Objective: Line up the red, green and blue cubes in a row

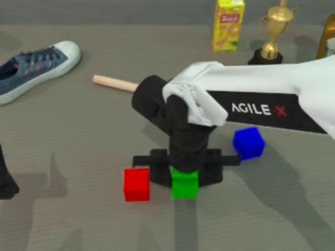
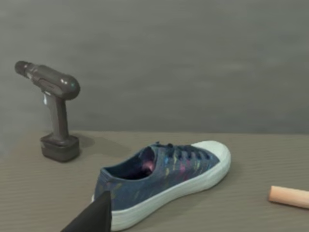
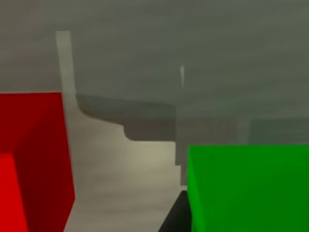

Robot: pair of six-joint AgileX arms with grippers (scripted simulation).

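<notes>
A bright red cube (image 1: 136,184) sits flat on the table, a bright green cube (image 1: 184,184) just beside it on the right with a narrow gap between. A deep blue cube (image 1: 248,142) lies farther right, set back from their line.

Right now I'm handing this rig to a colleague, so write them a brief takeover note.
Right gripper: low at the table's front middle, over the green cube; grip unclear.
Left gripper: parked at the table's left edge, idle.
Red cube: just left of green, small gap, roughly level.
Blue cube: right of green and farther back, out of line.
Done: red and green about aligned.
Left: bring blue into the row.
</notes>
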